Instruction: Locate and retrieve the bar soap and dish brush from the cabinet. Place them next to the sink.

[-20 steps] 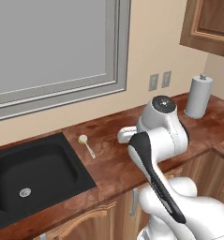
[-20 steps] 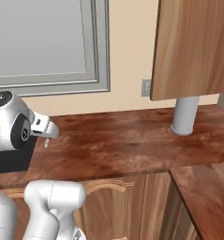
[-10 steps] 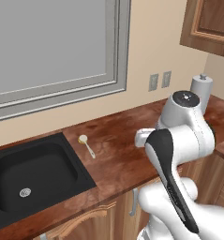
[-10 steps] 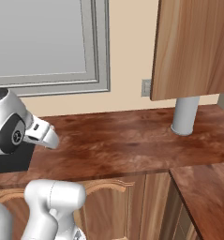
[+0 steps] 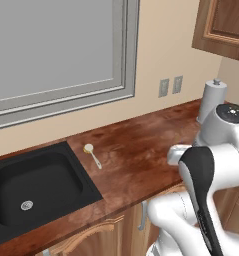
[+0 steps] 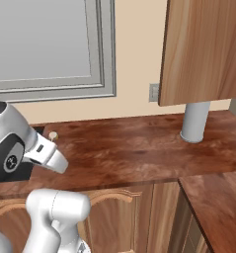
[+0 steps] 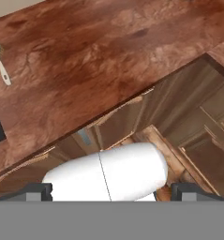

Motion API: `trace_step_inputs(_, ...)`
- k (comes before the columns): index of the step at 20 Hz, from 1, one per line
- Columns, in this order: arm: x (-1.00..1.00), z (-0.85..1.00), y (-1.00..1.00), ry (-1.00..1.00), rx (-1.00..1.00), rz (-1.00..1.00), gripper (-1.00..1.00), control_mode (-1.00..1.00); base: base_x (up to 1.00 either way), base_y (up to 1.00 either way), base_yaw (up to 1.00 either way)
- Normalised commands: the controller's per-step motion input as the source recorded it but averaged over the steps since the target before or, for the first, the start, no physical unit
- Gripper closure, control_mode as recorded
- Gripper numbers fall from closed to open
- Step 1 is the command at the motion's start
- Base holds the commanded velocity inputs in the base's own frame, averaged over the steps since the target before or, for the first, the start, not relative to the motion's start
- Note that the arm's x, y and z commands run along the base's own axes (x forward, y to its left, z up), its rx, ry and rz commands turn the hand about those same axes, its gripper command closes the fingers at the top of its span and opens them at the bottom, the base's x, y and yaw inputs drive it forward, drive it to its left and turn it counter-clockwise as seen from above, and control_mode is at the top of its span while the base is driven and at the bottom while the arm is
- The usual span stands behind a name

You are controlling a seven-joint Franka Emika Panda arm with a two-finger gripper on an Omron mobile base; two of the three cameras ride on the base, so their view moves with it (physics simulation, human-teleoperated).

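Simulated kitchen, seen from the mobile base and from the hand. The landmark is the sink [image 5: 38, 187], a black basin with a silver drain set into the reddish-brown wooden counter [image 5: 141, 150]. The dish brush [image 5: 92, 155] lies flat on the counter just beside the sink's right rim, its rounded yellowish head toward the wall and its pale handle pointing toward the counter's front edge; in the right base view the brush [image 6: 53, 136] shows only as a small pale head just past the sink's corner, and in the hand view the brush [image 7: 1, 63] lies at the left edge of the picture. Well to the right of the sink, against the wall, stands a paper towel roll [image 5: 211, 102] on an upright holder, with two wall outlets [image 5: 170, 86] between it and the sink; the cabinet [image 6: 203, 49] hangs above that roll, a broad, flat brown panel of it facing the camera in the right base view. Behind the sink rises a grey-framed window [image 5: 56, 50]. The gripper [image 7: 111, 193] hangs beyond the counter's front edge, well to the right of the sink, over the lower cabinet doors [image 7: 132, 122]; its two dark fingertips [image 7: 36, 191] stand wide apart with nothing between them
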Motion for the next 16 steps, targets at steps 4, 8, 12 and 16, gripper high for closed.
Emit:
trace_step_inputs(4, -0.08, 0.22, -0.39, 0.00, 0.00, -0.10, -1.00, -1.00, 0.00, 0.00, 0.00)
trace_step_inputs(8, -0.28, 0.00, -0.45, -0.03, 0.00, -0.11, -1.00, -1.00, 0.00, 0.00, 0.00)
trace_step_inputs(12, -0.40, 0.00, -0.48, -0.09, 0.00, -0.11, -1.00, -1.00, 0.00, 0.00, 0.00)
trace_step_inputs(16, -0.35, 0.00, -0.45, -0.07, 0.00, -0.12, -1.00, -1.00, 0.00, 0.00, 0.00)
